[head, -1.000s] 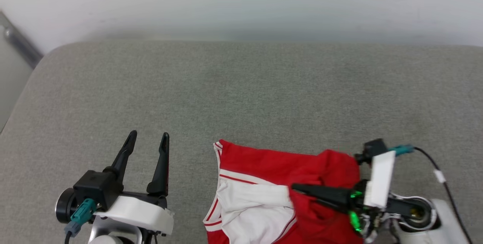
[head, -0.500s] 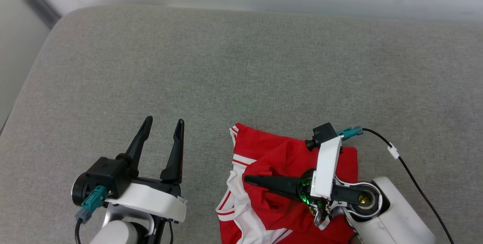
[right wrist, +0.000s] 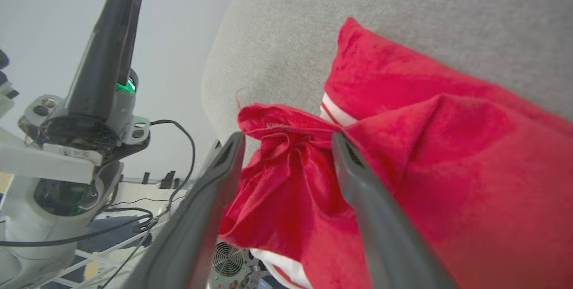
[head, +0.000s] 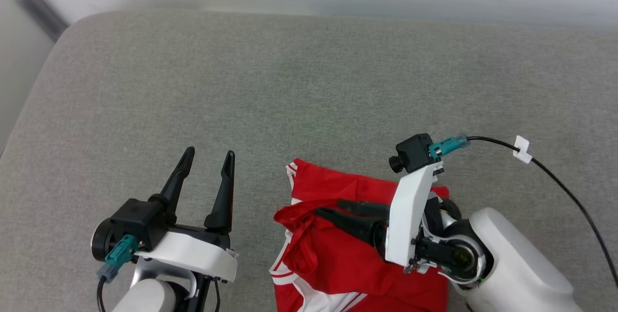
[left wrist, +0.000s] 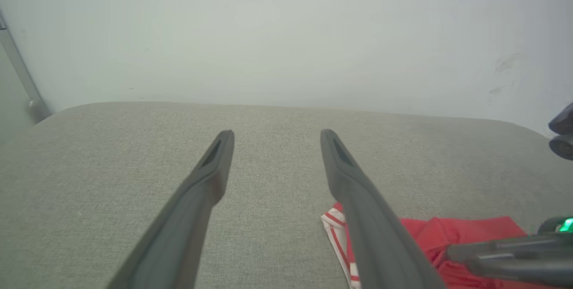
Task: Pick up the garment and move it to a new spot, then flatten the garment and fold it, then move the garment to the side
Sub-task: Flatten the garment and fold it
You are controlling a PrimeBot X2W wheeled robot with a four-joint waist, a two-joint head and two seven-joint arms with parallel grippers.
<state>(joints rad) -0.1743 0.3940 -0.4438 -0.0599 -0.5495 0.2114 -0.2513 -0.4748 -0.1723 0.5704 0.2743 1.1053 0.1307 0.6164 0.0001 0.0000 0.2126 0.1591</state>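
Two grippers, both with jaws wide, nothing held. The left gripper hovers over the bare grey cushion. The garment is just off its right-hand jaw and not touching it.

The right gripper sits low over the garment, pointing across it toward the left gripper. A bunched red fold lies between its jaws, but they stand apart and I see no pinch on the cloth.

The garment is a roughly folded rectangle with one bunched flap, under and ahead of the right jaws. White striped trim shows on the edge facing the left gripper. The lettering isn't visible from here.

My read on handling:
- It's light, limp jersey with no stiffness, so it will drape and drag along the cushion.
- It's not fragile, and grip on it should be decent.
- The main risk is pinching several layers at once, so it lifts as a wad, or loose cloth catching on the long fingers.

Where I'd grab:
- Not the fold between the right jaws, which looks multi-layer.
- Go for a single clean edge instead: the striped hem or sleeve trim nearest the left jaws.
- Put the right jaws on the opposite edge so the two can tension it flat.
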